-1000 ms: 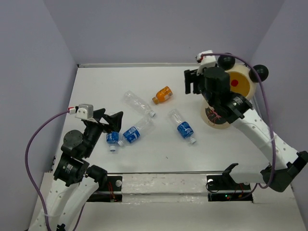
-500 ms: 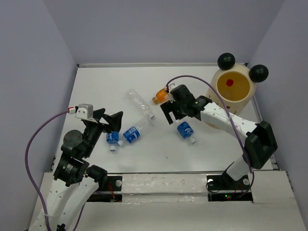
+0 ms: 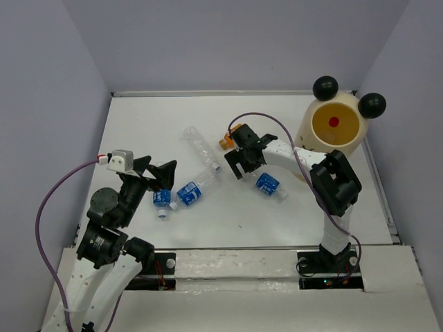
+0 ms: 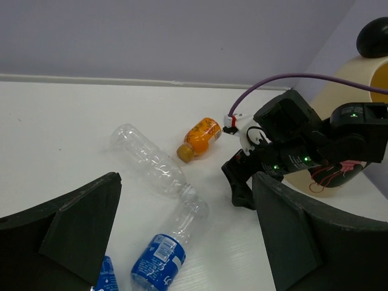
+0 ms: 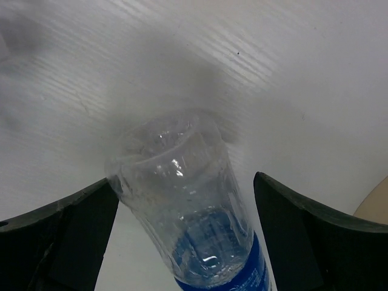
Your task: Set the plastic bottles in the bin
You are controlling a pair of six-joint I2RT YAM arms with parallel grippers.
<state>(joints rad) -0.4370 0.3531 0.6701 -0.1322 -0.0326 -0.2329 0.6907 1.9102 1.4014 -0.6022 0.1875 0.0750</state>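
Hanging near-left of the bin and well apart from it, the left end effector has its fingers spread with nothing between them. It has not moved in the last second. Two blue-labelled bottles lie on their sides just beside it, on the side facing the bin.

Closer to the bin, the right end effector has made the only change. A second ago it was raised high, left of the bin's mouth, and now it has swung down and away to the tabletop. Its fingers are spread either side of the clear base of a third blue-labelled bottle, which lies on its side just near-left of the bin. The wrist view shows a gap only on the right of the base, so nothing is pinched yet.

Farther back, left of the bin, lie the unlabelled clear bottle and the short orange bottle, the orange one nearer the bin.

A red cap shows inside the bin, so one bottle seems delivered. The move likely means the next pick has begun, with five bottles left on the tabletop.
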